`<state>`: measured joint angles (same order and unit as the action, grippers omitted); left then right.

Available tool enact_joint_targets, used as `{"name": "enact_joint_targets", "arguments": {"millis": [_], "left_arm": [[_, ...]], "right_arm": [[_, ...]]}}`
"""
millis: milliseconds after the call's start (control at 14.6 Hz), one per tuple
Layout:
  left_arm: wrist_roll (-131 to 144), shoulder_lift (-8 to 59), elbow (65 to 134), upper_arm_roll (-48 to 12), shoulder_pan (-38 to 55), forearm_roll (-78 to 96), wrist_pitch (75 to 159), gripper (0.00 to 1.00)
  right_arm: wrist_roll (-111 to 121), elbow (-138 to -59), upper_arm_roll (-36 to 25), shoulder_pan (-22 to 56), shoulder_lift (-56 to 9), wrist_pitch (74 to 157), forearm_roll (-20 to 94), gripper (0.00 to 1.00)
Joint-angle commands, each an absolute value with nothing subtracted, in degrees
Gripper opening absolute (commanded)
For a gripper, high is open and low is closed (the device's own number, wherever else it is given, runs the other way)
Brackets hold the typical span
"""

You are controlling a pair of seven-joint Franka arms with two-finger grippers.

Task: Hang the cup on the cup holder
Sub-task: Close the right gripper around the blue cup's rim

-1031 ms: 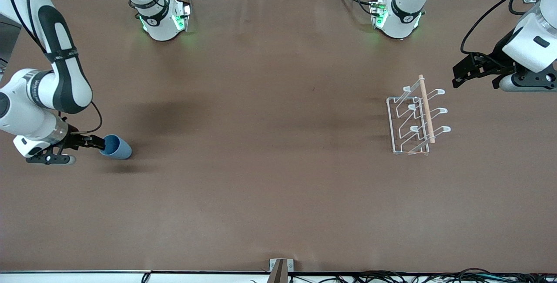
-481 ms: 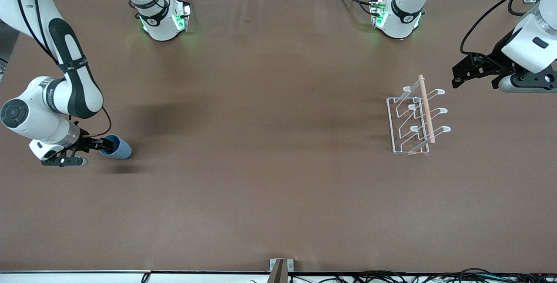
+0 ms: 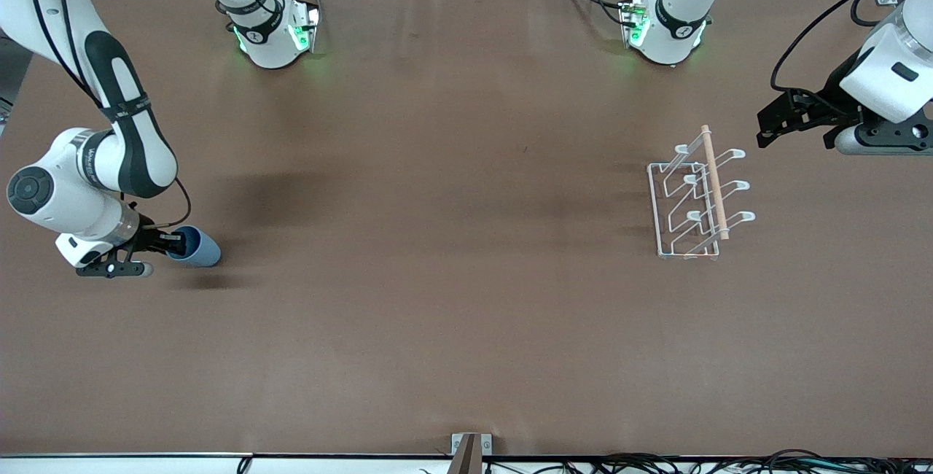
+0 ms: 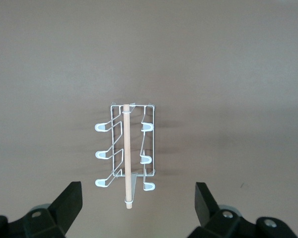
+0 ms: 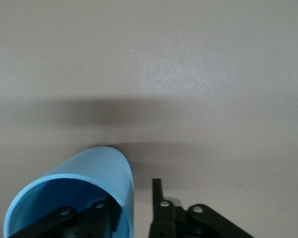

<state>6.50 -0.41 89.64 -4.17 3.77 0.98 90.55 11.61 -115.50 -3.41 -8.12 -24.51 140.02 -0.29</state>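
The cup [image 3: 198, 246] stands upright on the brown table [image 3: 452, 313] near the right arm's end, open mouth turned toward the right gripper [image 3: 175, 243]. In the right wrist view, one finger [image 5: 97, 213] sits inside the cup's [image 5: 84, 191] mouth and the other finger [image 5: 159, 208] outside, the rim wall between them — a narrow gap shows between that outer finger and the wall, so a firm pinch on the rim cannot be confirmed. The cup rests on the table.

The cup holder [image 3: 692, 200] stands upright toward the left arm's end, well apart from the cup, its wooden rod [image 3: 714, 182] across the top; all prongs are bare. The left gripper [image 3: 764, 124] hangs above the table beside the holder — fingers spread wide, nothing between them. In the left wrist view, the holder [image 4: 126, 153] appears between the spread fingertips [image 4: 72, 196].
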Motion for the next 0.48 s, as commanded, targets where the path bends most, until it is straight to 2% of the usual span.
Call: {"name": "enact_joint_targets", "arguments": {"millis": [0,137,412], "left_arm": [[6.2,-0.6,89.6,-4.0,4.0,0.4,90.3,1.00],[6.2,-0.7,89.6,-4.0,4.0,0.4,90.3,1.00],[6.2,-0.8,89.6,-4.0,4.1,0.4,90.3,1.00]], "right_arm": [[12.1,-116.2,-2.6,-9.0,-23.3,140.0,0.4,0.00],[12.3,-113.7,-2.7,-9.0,-22.2,134.9,0.4,0.00],[12.0,-108.1,-2.8,-8.3,-14.4,120.3,2.5,0.00]]}}
